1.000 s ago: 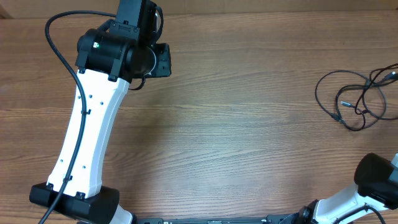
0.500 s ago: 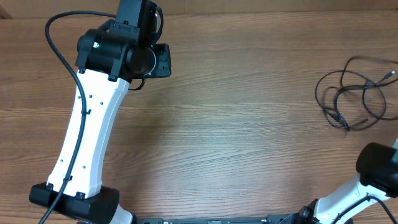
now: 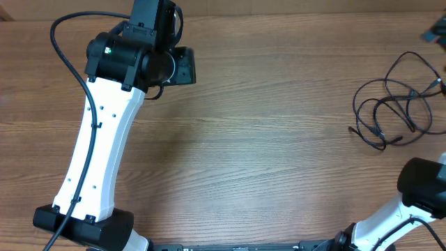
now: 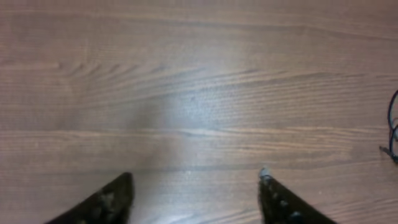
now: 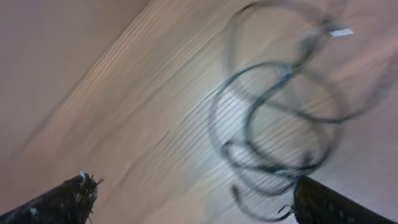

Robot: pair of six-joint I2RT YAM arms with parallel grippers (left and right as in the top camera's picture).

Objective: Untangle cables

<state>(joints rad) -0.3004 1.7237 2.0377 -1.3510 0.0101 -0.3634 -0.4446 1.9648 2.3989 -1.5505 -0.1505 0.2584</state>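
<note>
1. Wood-grain table (image 3: 279,153), light brown, fills the background of all three views.
2. Black cables (image 3: 390,111) lie on it in loose, overlapping loops near the right edge of the overhead view. Small plug ends show at the lower left of the tangle.
3. The left arm (image 3: 97,139), white with black joints, reaches to the far left part of the table, well apart from the cables.
4. The left gripper (image 4: 196,175) hangs over bare wood, its two fingers apart with nothing between them. Only a sliver of cable shows at the right edge of its wrist view.
5. The right gripper (image 5: 191,182) has its fingers spread wide, and no cord lies between them. The loops lie on the table well below the fingertips, though this view is blurred.
6. One cable end lies far below the right-hand finger.
</note>
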